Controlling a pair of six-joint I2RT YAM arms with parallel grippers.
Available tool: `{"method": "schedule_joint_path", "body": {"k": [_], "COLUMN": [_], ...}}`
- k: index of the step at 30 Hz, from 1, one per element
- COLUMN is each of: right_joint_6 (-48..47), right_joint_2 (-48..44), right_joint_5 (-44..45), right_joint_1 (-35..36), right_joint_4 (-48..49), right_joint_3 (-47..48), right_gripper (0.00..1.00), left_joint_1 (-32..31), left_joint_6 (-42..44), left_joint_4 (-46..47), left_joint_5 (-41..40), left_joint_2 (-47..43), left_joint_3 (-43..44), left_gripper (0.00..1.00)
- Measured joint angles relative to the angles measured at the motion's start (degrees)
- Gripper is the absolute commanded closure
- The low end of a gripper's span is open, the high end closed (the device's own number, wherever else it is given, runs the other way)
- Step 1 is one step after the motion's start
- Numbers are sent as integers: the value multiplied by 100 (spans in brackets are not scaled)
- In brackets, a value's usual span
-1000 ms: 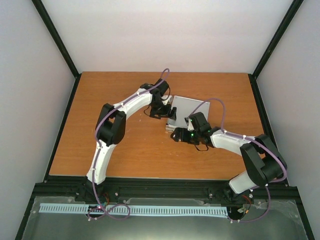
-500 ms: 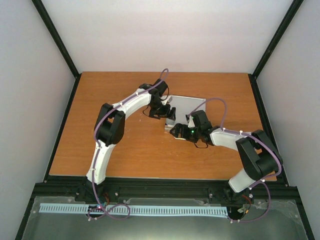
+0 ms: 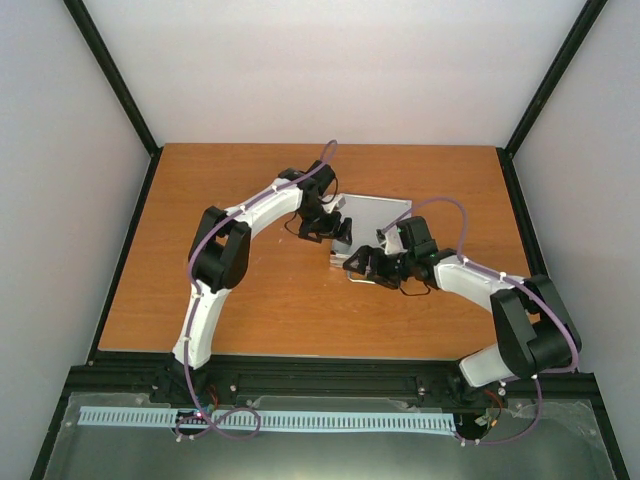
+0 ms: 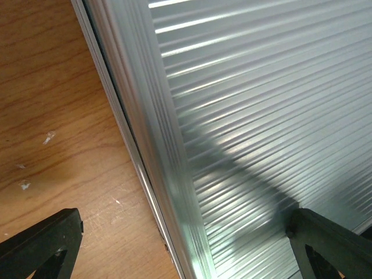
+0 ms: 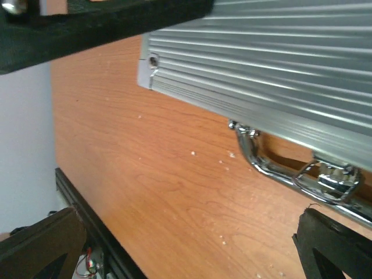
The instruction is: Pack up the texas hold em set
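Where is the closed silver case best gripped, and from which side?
By the chrome handle on its near edge, coming from the near side with the right gripper, whose open jaws face it. The case lies flat and closed, its ribbed lid likely too broad to pinch; the handle is a slim bar with a gap behind it.

I see the case (image 3: 375, 215) as silver, ribbed in fine parallel lines with bright glints and one dark shadow band across it. Its handle (image 5: 273, 168) is shiny chrome. The table (image 3: 250, 290) is orange-brown wood grain, speckled with small white flecks. The left arm (image 3: 200, 315) and right arm (image 3: 470, 278) are white with black joints, each with a purple cable (image 3: 192, 265). The frame (image 3: 123, 95) is black and the walls (image 3: 340, 70) are pale grey.
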Motion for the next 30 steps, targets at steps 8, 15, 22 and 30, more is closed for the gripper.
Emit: {"method": "schedule_joint_path", "body": {"k": [8,15,22,30], "right_joint_6": [-68,-114,-358,-592], "right_joint_2": [-79,-162,-149,295], "right_joint_5": [-245,-114,487,634], "right_joint_1": [-81,-90,-94,-96], "right_joint_4": [-197,-323,-841,-909], "right_joint_3": [118,118,195,323], "right_gripper": [0,0,0,0], "left_joint_1": [2,2,2,2], "left_joint_6": [-2,0,0,9], "left_joint_4": [55,70,87,98], "left_joint_5": [42,63,94,120], "left_joint_2": [-13,-13,-13,-13], "left_joint_3": [-44,-52,-81,-87], "left_gripper": [0,0,0,0]}}
